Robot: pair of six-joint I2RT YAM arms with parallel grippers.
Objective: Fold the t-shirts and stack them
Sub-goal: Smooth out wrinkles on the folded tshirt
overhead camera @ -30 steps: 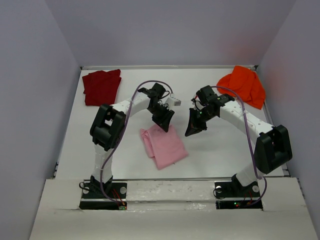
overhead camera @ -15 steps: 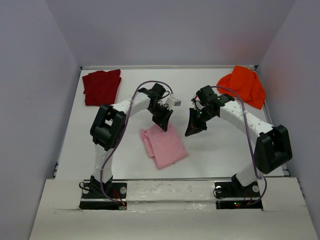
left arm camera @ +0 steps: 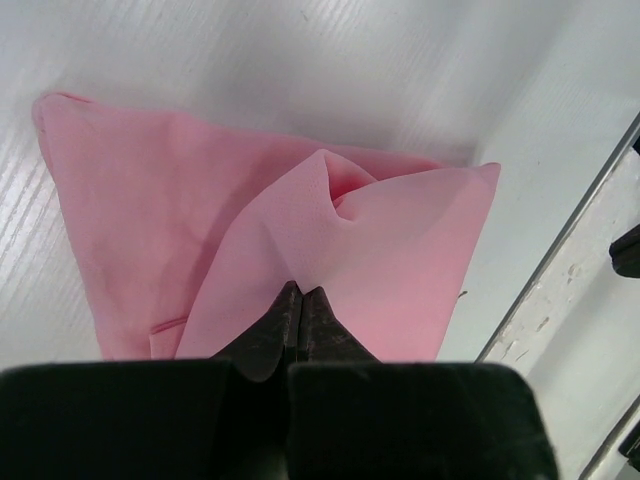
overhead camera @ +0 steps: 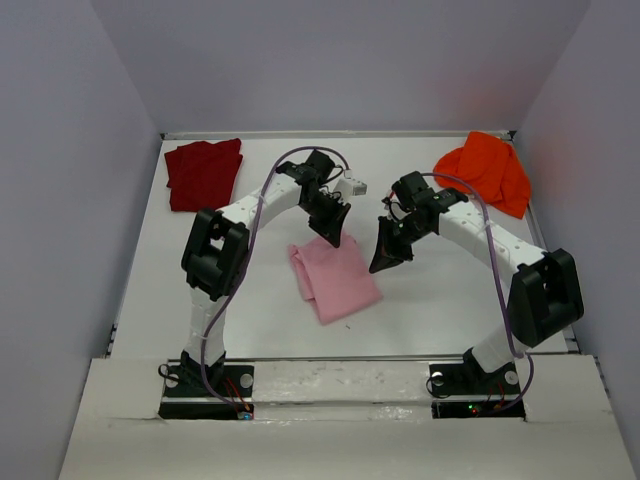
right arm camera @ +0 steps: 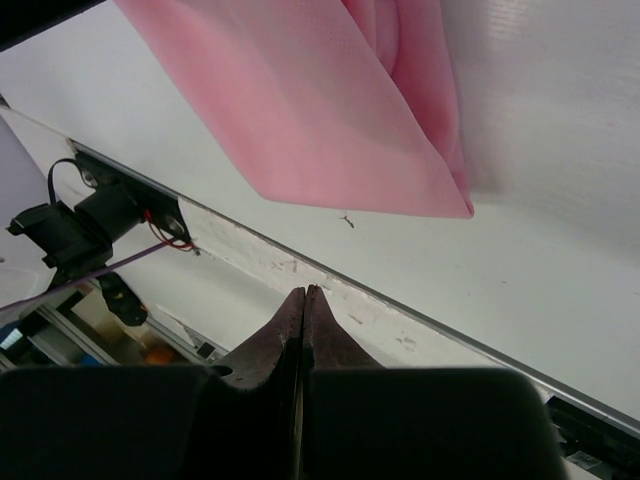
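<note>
A white table (overhead camera: 430, 310) is lying beneath the jaws; pale lavender walls (overhead camera: 340, 60) are rising beyond and beside them.

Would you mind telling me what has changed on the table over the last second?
The left end effector closed on the pink t-shirt near its far edge and dragged it toward the far side of the table and slightly right. The right end effector stayed shut and still, holding nothing. The dark red t-shirt and the orange t-shirt did not move.
</note>
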